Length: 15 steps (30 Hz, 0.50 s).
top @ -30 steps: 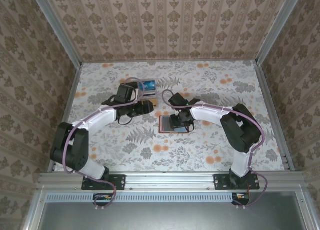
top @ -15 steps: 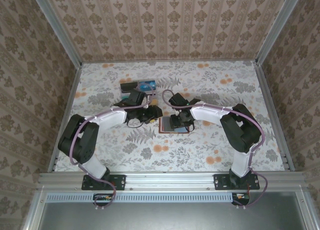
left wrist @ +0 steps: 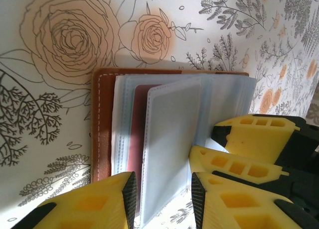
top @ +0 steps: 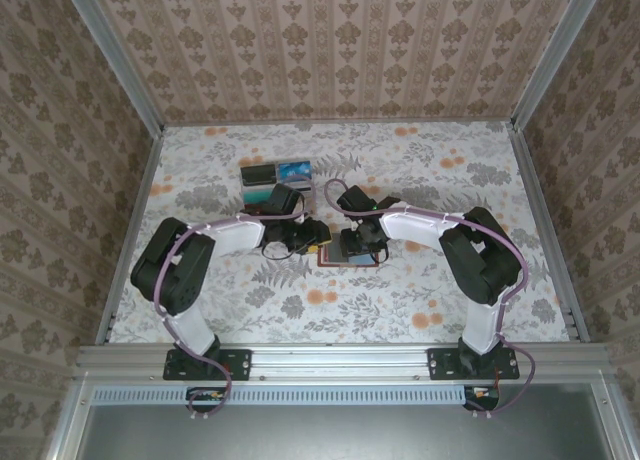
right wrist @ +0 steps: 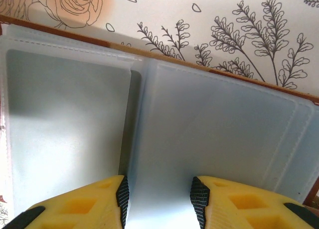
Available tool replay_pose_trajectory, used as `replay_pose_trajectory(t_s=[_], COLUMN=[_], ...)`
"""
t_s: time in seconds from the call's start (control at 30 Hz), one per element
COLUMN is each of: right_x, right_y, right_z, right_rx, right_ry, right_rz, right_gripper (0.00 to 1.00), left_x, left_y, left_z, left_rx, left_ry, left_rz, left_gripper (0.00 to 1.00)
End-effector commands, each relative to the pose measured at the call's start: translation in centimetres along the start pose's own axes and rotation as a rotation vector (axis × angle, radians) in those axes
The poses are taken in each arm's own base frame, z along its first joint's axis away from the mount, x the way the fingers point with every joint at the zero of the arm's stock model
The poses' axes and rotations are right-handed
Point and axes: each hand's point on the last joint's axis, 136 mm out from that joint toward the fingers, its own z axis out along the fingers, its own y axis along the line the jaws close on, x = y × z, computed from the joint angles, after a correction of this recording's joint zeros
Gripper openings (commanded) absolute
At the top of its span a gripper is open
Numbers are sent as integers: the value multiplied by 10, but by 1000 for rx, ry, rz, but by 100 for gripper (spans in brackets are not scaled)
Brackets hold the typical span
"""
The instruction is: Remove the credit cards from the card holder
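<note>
The card holder (top: 345,261) lies open on the flowered table at mid-table, brown leather (left wrist: 102,124) with blue-grey sleeves (right wrist: 224,129). My left gripper (top: 322,238) sits at its left edge, open (left wrist: 163,194), with one raised sleeve flap (left wrist: 172,134) standing between the fingers. A dark red credit card (left wrist: 135,134) shows in a pocket beside that flap. My right gripper (top: 358,245) is open (right wrist: 158,194) and low over the sleeves near the fold; its yellow fingers (left wrist: 249,134) show in the left wrist view on the wallet's far side.
A clear tray (top: 275,173) holding a few coloured cards stands behind the left gripper toward the back. Patterned walls close in the table on three sides. Open table lies in front of the wallet and to the right.
My left gripper has swung from beside the tray to the right and nearer, up to the wallet's left edge. The right gripper has stayed on the wallet.
</note>
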Motion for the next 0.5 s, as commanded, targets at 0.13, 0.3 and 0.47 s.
replay_pose_trajectory(t_s=[0.13, 0.3, 0.47], right_x=[52, 52, 53], right_y=[-32, -32, -32], right_z=[41, 41, 42], right_rx=[110, 106, 105], right_ry=[184, 186, 189], right_rz=[22, 23, 24], right_gripper=[44, 44, 43], left_x=[2, 2, 1], left_y=[3, 1, -1], left_z=[11, 13, 8], left_rx=[-9, 3, -6], left_ry=[23, 30, 22], left_rz=[-8, 1, 25], left_gripper=[35, 33, 31])
